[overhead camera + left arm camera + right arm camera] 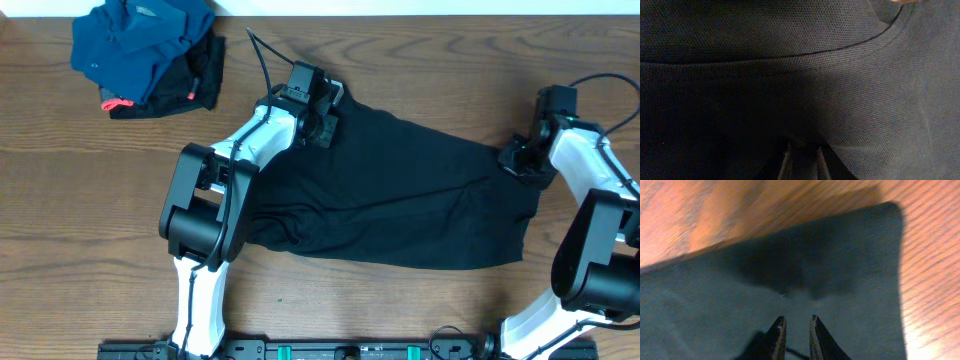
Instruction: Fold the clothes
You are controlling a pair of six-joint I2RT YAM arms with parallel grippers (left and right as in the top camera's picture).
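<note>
A black garment (390,190) lies spread across the middle of the wooden table, with wrinkles at its lower left. My left gripper (318,112) is at the garment's far left corner. In the left wrist view the fingers (804,161) are close together with the black cloth (805,75) bunched between them, and the cloth fills the view. My right gripper (522,160) is at the garment's right edge. In the right wrist view its fingers (796,330) are nearly closed over the cloth (790,275), which lies flat under the tips.
A pile of blue and black clothes (148,52) with a bit of red lies at the far left corner of the table (80,200). A black cable (262,55) runs from the left wrist. Bare wood (930,255) shows beside the garment's corner.
</note>
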